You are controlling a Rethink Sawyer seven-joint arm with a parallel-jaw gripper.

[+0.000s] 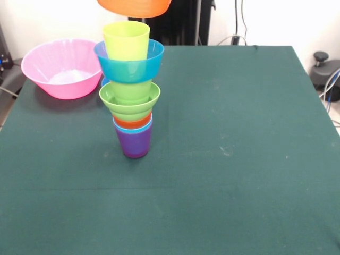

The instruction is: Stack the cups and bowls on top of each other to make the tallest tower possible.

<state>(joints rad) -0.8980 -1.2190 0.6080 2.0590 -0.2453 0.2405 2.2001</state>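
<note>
**Orange bowl hanging over a tower of at least seven pieces**

You are seeing no arm or gripper here, so you cannot tell what the hand is doing. Only a round orange plastic bowl (134,6) is showing at the top edge, hanging above the stack and apart from it.

Going largest to smallest: the dark green table (239,159) is carrying one large translucent pink bowl (62,68), sitting at the far side just beside the tower (130,90). The tower is standing upright and is counting at least seven visible pieces: one blue bowl (130,66), one ridged green bowl (129,101), two yellow-green cups (126,40), one purple cup (134,143) as base, with light blue (133,128) and orange (132,122) rims showing.
</note>
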